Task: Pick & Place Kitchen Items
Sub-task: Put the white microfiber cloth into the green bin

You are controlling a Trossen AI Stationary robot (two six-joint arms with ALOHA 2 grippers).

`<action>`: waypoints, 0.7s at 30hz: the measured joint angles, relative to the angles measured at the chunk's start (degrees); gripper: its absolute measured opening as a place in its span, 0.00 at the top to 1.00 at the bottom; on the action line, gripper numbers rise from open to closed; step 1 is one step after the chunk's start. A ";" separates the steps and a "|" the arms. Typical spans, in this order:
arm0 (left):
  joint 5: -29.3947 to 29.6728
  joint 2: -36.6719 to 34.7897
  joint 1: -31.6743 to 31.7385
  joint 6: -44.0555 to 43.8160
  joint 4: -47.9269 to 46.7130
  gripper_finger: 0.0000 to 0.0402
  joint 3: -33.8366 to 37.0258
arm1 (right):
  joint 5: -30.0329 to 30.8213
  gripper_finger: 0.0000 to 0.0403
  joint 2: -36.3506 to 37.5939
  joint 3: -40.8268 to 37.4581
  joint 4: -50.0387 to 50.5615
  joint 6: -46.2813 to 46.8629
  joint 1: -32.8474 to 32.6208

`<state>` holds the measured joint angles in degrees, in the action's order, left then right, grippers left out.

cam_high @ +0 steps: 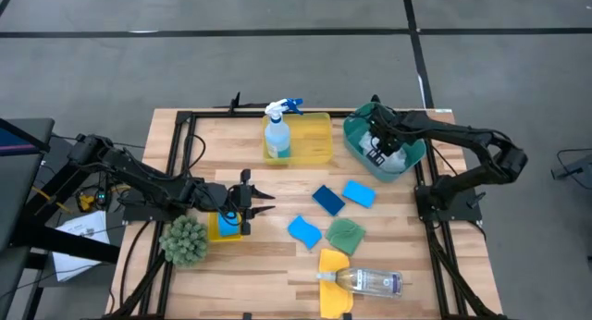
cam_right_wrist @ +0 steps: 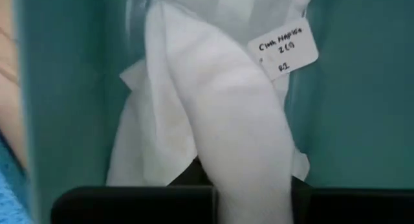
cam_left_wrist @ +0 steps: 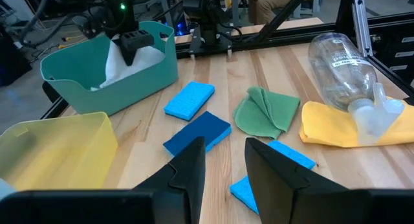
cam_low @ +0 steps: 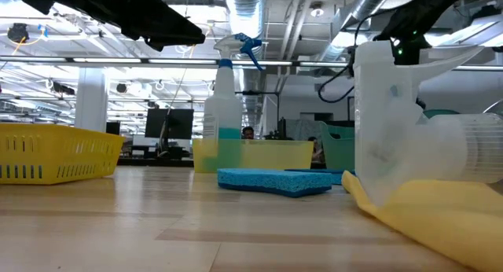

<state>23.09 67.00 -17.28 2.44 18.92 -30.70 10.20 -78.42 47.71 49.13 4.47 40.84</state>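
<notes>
Right gripper [cam_high: 377, 146] down inside teal bin [cam_high: 356, 140], fingers pinched on white cloth [cam_right_wrist: 213, 120]. Soft, limp, light; best pinched at a bunched fold. Left gripper [cam_left_wrist: 223, 162] parted, empty, above the sponges.

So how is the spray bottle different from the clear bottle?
The spray bottle stands upright; the clear bottle lies on its side. The spray bottle sits in a yellow tray; the clear bottle rests on a yellow cloth on the table. The spray bottle holds blue liquid and has a blue-and-white trigger; the clear bottle shows no colour inside. Both are see-through plastic.
</notes>
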 joint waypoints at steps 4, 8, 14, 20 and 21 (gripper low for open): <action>0.00 0.00 0.00 -0.02 0.00 0.74 0.00 | 0.02 0.99 -2.54 -0.49 -0.31 -0.53 0.73; 0.00 0.00 -0.02 -0.22 -0.02 0.74 0.00 | 0.13 0.99 -6.24 -0.49 -1.96 -1.98 0.98; 0.00 0.00 -0.01 -0.41 -0.04 0.74 0.00 | 0.11 0.99 -10.84 -0.49 -3.28 -3.28 0.96; 0.00 0.00 -0.02 -0.39 -0.07 0.74 0.00 | -0.07 0.97 -11.67 -0.46 -3.66 -3.62 0.96; 0.00 0.00 0.00 -0.39 -0.07 0.74 0.00 | -0.03 0.96 -11.40 -0.46 -3.77 -3.66 0.96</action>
<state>23.09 67.00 -17.28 2.04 18.85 -30.70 10.16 -89.82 47.24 45.36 0.81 41.80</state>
